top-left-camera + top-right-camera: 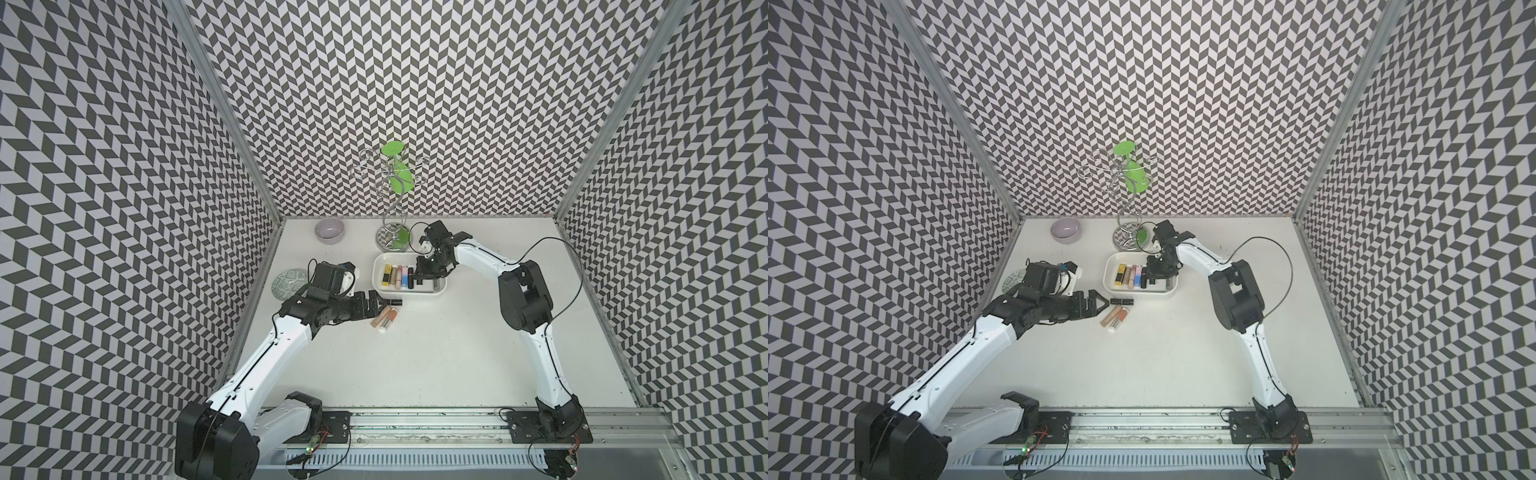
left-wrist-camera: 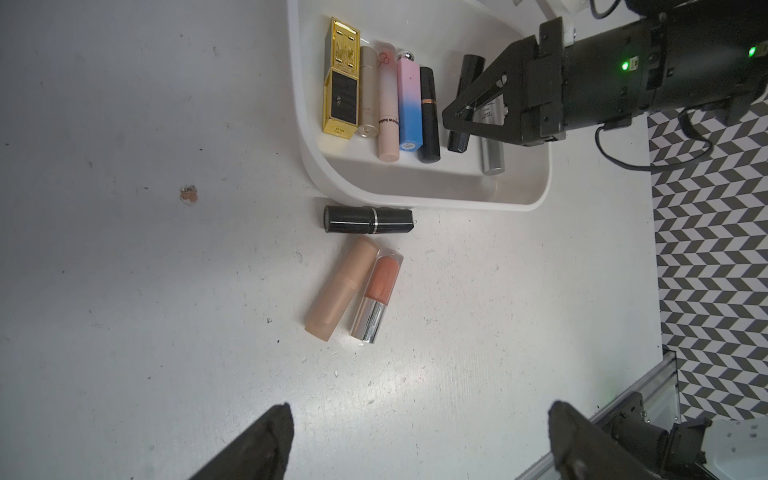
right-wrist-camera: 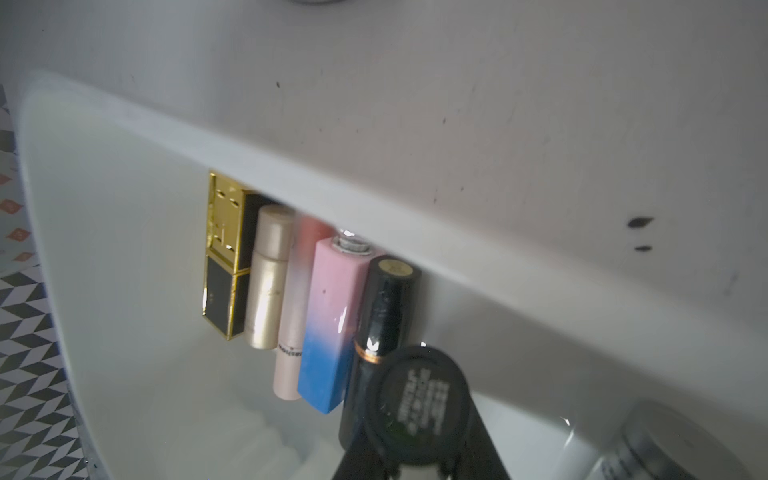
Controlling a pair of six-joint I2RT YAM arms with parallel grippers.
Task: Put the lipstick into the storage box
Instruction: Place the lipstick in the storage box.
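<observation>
Inside the storage box (image 2: pixel 519 195), a black lipstick (image 2: pixel 470 70) is clenched by the right jaws beside six laid lipsticks (image 2: pixel 409 104); three lipsticks (image 2: pixel 340 291) are left on the desk (image 2: pixel 124 291), near the released left jaws.

Grey-white chevron walls (image 1: pixel 415 104) around scuffed white tabletop (image 1: pixel 415 353)

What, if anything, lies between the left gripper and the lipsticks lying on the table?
Nothing visible. Only bare table separates the open left gripper from the beige lipstick and the coral clear-capped lipstick; the black silver-banded lipstick lies beyond them, beside the storage box.
</observation>
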